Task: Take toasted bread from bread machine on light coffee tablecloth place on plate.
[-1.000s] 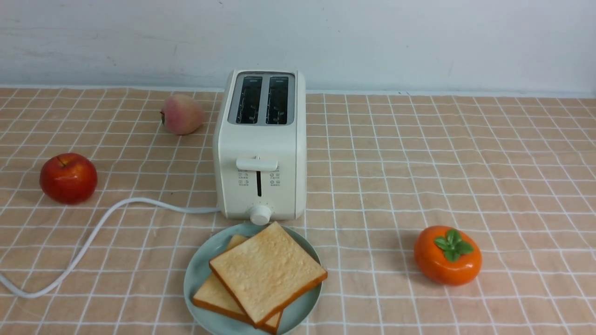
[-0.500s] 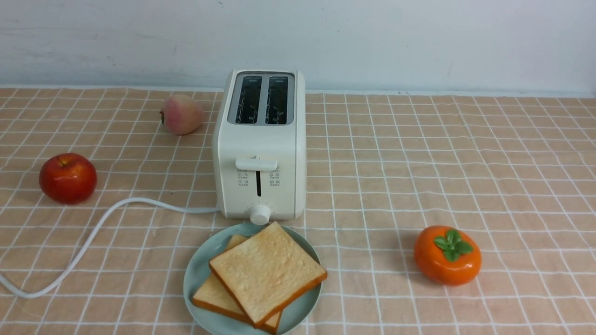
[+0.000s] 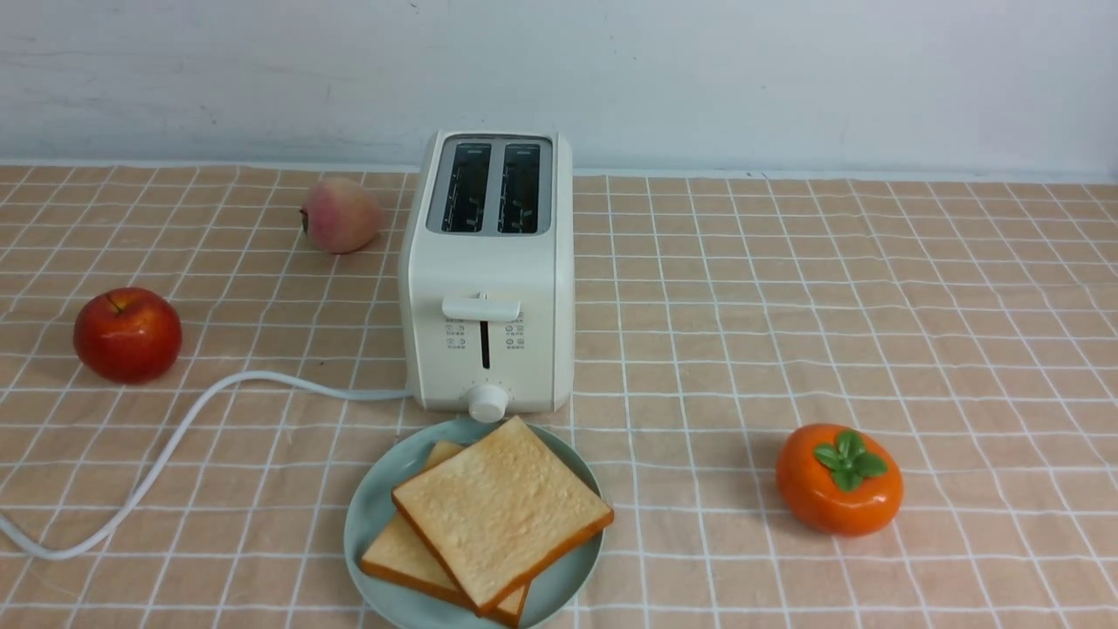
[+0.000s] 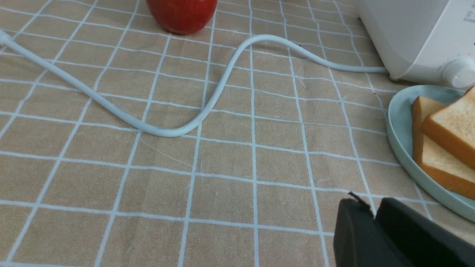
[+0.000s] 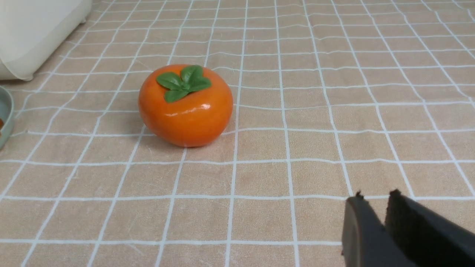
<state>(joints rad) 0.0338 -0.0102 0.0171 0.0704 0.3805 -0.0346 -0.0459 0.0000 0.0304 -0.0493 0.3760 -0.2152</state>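
Observation:
Two slices of toasted bread [image 3: 500, 508] lie stacked on the pale teal plate [image 3: 371, 507] in front of the cream-white bread machine [image 3: 489, 288], whose two slots look empty. All rest on the light coffee tablecloth [image 3: 742, 332]. Neither gripper shows in the front view. In the left wrist view my left gripper [image 4: 373, 207] is shut and empty, low over the cloth beside the plate [image 4: 399, 126] and bread [image 4: 451, 126]. In the right wrist view my right gripper [image 5: 374, 200] is slightly open and empty, over cloth, apart from the orange fruit.
A red apple [image 3: 127, 334] and a peach [image 3: 341, 215] lie left of the bread machine. An orange persimmon [image 3: 839, 479] lies at the right front. The white cord [image 3: 175, 437] curls across the cloth to the left edge. A pale wall stands behind.

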